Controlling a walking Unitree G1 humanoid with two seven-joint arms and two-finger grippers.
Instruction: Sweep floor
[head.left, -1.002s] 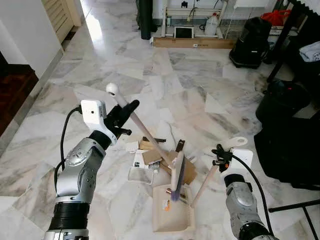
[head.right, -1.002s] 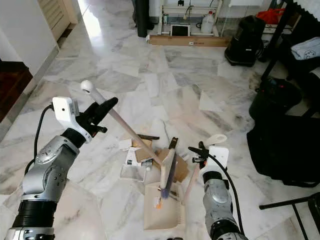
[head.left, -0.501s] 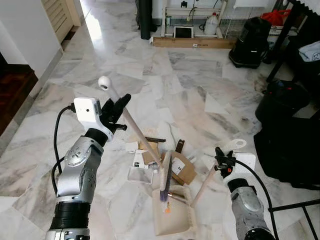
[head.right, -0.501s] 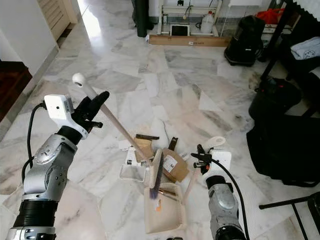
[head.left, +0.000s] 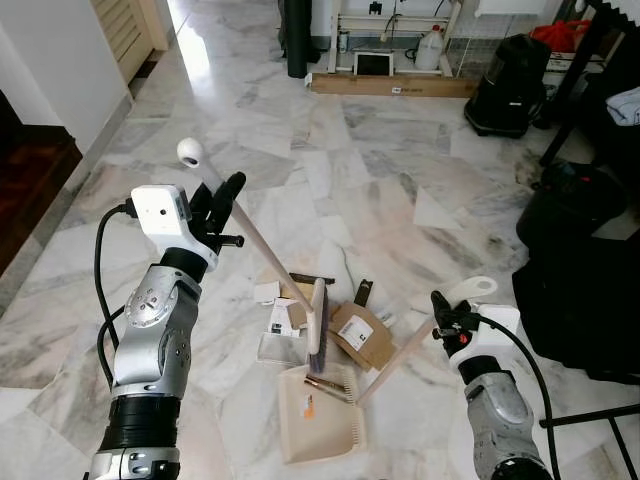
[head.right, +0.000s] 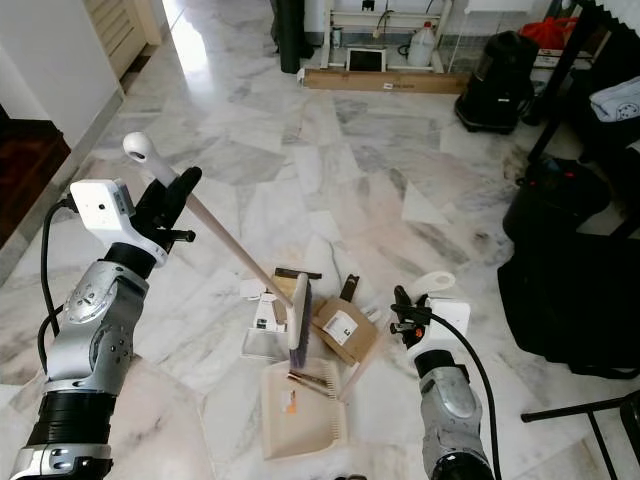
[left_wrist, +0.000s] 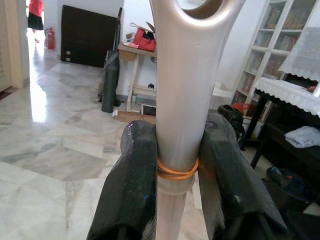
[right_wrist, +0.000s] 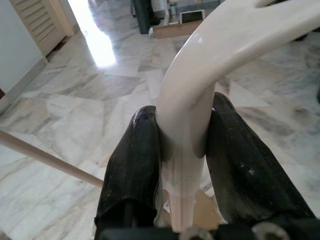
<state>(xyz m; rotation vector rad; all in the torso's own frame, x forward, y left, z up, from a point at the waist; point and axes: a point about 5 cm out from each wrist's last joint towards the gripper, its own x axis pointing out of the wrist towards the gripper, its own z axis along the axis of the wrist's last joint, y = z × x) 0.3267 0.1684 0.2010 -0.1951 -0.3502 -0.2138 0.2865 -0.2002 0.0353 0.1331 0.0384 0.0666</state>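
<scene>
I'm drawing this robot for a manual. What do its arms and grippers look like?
Both arms are silver metal with black ribbed bands. Each wrist carries a white box camera fed by a looping black cable. The left gripper and right gripper each have two long matte-black fingers, broad and rounded.

My left gripper (head.left: 222, 205) is clamped on the broom (head.left: 262, 248) handle near its top. The bristles stand at the dustpan (head.left: 318, 424) mouth, beside scraps of cardboard (head.left: 361, 334). My right gripper (head.left: 447, 318) grips the dustpan's long handle (head.left: 420, 336).
</scene>
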